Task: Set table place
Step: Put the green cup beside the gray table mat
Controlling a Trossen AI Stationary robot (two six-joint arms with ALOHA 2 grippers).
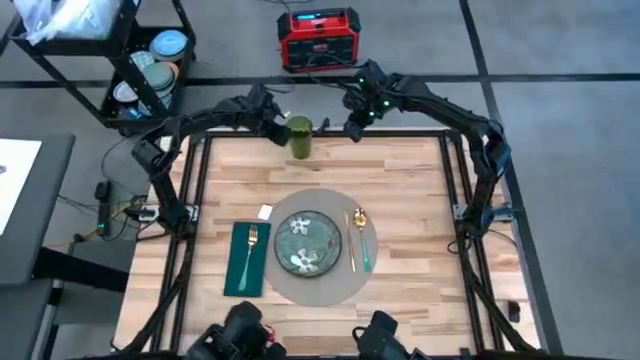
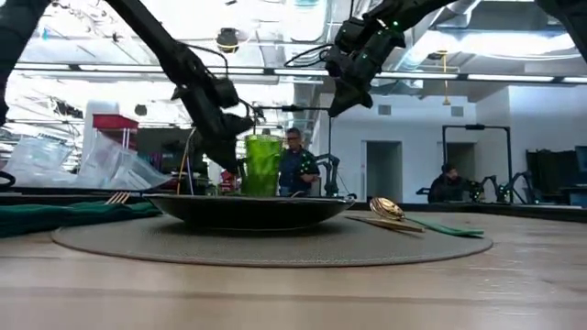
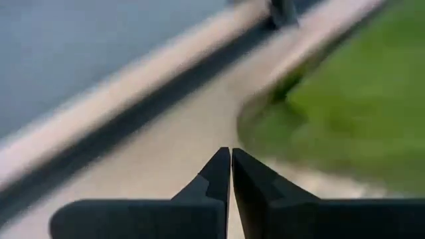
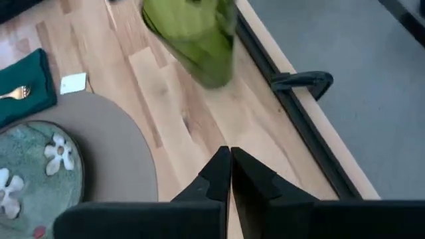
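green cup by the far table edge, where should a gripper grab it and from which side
Grip the green cup around its side wall, mid-height, coming in level. It stands upright and is tall. The left gripper sits right beside it, so the right gripper's side looks clearer.

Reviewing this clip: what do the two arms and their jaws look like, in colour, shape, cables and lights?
Both arms are black and jointed, built of slim tube links with bulkier joint housings. The right gripper carries small green lights near its wrist, and thin dark cables loop along it in the low view. The left gripper looks all black. Each wrist view shows two matte black, wedge-shaped jaws tapering to points.
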